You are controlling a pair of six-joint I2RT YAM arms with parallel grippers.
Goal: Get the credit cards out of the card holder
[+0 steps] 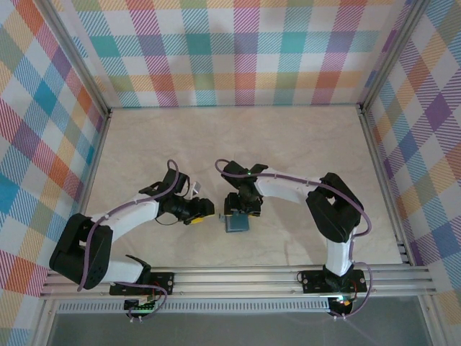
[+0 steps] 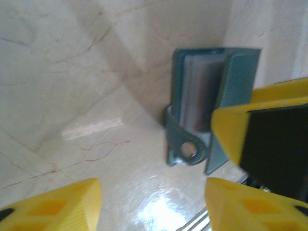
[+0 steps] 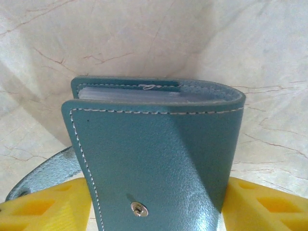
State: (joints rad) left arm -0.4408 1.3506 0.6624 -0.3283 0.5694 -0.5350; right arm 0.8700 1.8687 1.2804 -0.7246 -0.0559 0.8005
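Note:
The teal card holder (image 1: 236, 223) lies flat on the marble table between the two arms. My right gripper (image 3: 156, 207) is closing on it, a yellow finger (image 3: 43, 211) at each side, with the snap stud (image 3: 139, 209) facing the camera. Pale edges of the credit cards (image 3: 144, 95) show between the covers at the top. In the left wrist view the card holder (image 2: 238, 72) gapes slightly, with the cards (image 2: 199, 91) inside and its side tab (image 2: 190, 150) hanging out. My left gripper (image 2: 151, 202) is open just short of the tab, with nothing between its fingers.
Checked walls enclose the table (image 1: 238, 137) at the back and on both sides. A metal rail (image 1: 245, 277) runs along the near edge by the arm bases. The left gripper (image 1: 204, 211) and the right gripper (image 1: 241, 207) sit close together at the table's middle.

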